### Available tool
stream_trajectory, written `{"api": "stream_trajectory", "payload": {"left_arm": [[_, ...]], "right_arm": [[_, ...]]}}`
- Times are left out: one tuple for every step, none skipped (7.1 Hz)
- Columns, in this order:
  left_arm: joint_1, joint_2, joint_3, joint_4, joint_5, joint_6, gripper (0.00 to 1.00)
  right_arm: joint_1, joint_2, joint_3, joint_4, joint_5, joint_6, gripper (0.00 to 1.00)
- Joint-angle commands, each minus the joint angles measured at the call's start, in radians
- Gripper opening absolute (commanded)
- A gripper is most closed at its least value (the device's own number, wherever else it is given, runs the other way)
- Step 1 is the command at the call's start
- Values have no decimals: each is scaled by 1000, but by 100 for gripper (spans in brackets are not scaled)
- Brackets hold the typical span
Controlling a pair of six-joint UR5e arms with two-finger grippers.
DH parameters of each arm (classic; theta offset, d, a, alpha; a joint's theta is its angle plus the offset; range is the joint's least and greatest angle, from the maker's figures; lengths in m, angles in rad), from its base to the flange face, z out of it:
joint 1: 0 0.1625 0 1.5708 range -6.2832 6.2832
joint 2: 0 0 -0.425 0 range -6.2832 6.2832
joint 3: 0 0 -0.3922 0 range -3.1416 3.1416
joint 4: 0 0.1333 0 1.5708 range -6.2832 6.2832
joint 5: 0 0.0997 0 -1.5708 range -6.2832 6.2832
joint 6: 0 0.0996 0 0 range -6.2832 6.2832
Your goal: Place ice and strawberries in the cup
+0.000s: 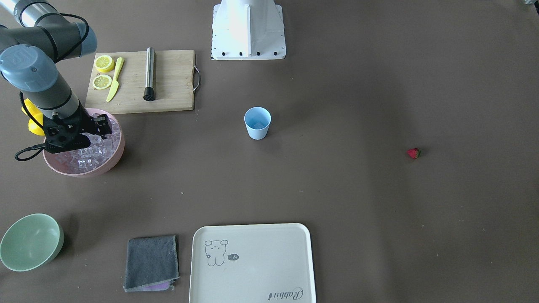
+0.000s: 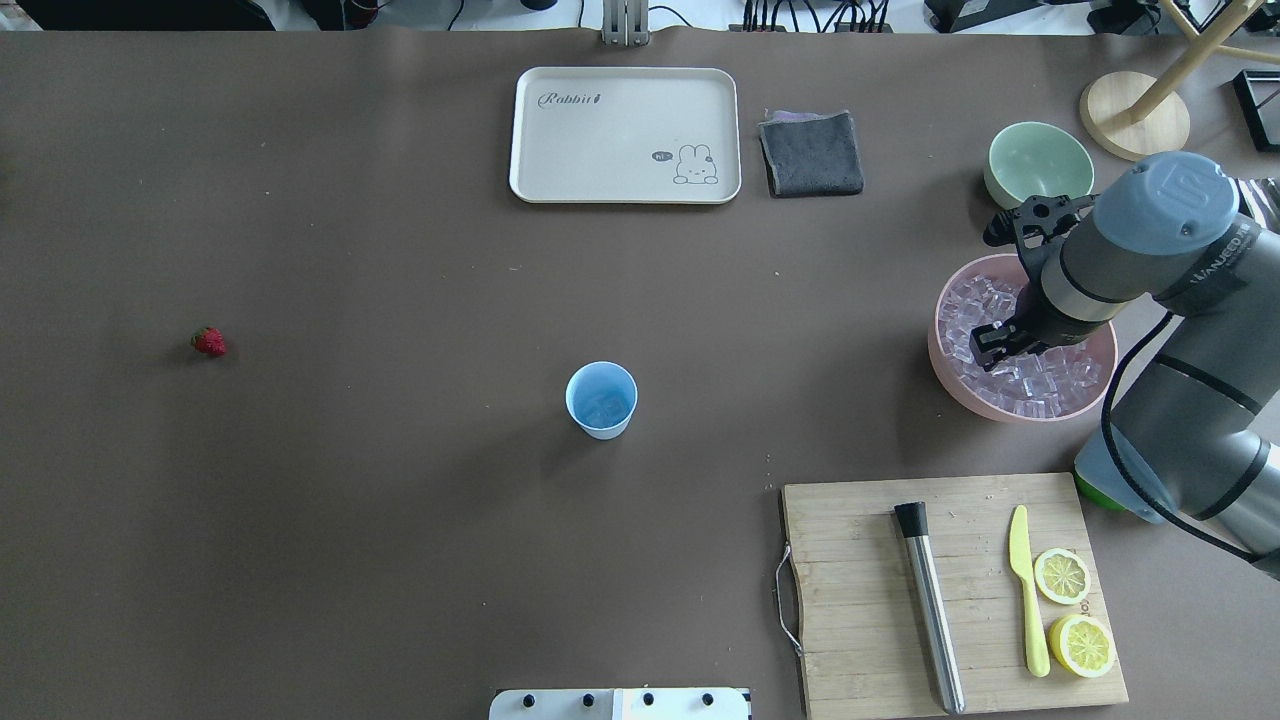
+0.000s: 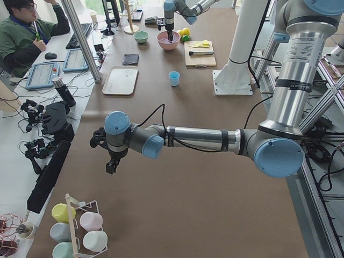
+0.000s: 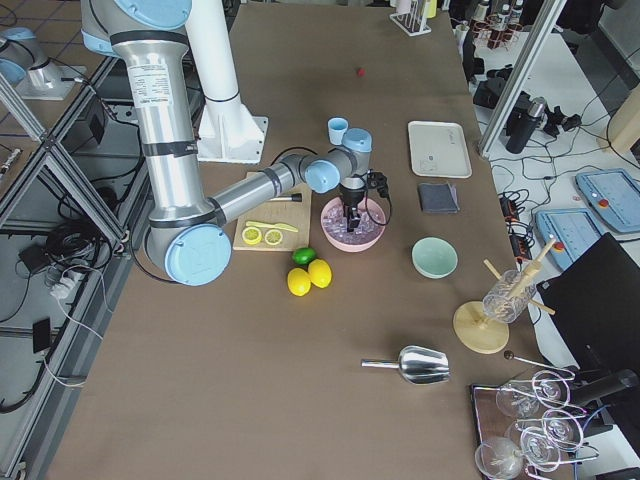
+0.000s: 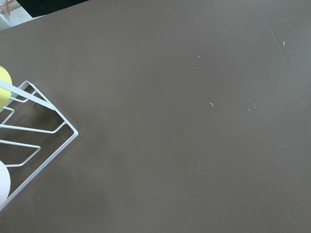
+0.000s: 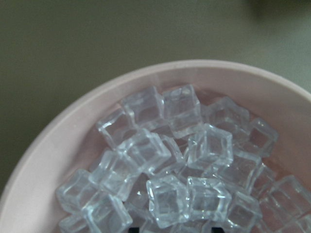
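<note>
**Right gripper down in the ice bowl, cup and strawberry off to its left**

Your right gripper (image 2: 1003, 352) points down into the pink bowl (image 2: 958, 393), its fingertips among the ice (image 6: 165, 194) heaped there. The wrist view is filled with clear cubes, and only two dark slivers show at its bottom edge. From these views you cannot tell whether the jaws stand apart or have closed on a cube.

From that gripper, the cup (image 2: 601, 400) stands upright well apart to the robot's left, near the middle of the table. Something pale and glassy lies at its bottom, but it is too small to tell what it is. The strawberry (image 2: 209, 342) lies on bare table much farther out the same way, far past the cup.

Just beyond the gripper, on the side away from the robot, sits the green bowl (image 2: 1038, 163). On the robot's side of it lies the cutting board (image 2: 860, 600), carrying a metal muddler (image 2: 932, 610), a yellow knife (image 2: 1026, 590) and two lemon halves (image 2: 1062, 575).

Your left gripper (image 3: 110, 164) shows only in the side view. It hangs well above bare table at the left end, near a wire rack (image 5: 43, 131) of cups. You cannot tell whether it is open or closed.
</note>
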Motion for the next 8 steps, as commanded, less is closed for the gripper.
{"api": "stream_trajectory", "payload": {"left_arm": [[0,-6,1,0,0,-1,98],[0,-11,1,2,0,-1,98],[0,-15,1,3,0,-3,98],[2,-20,1,6,0,-3,98],[2,-22,1,6,0,-3,98],[2,-23,1,5,0,-18,98],[2,-31,1,3,0,-35,98],[2,-31,1,3,0,-36,98]], "right_arm": [[3,6,10,-1,2,-4,0],[21,17,13,-2,15,-5,0],[38,17,38,-11,22,-7,0],[67,17,64,-17,50,-7,0],[93,17,71,-17,82,-7,0],[96,36,78,-16,85,-5,0],[93,102,75,-17,84,13,0],[67,166,67,-16,82,63,0]]}}
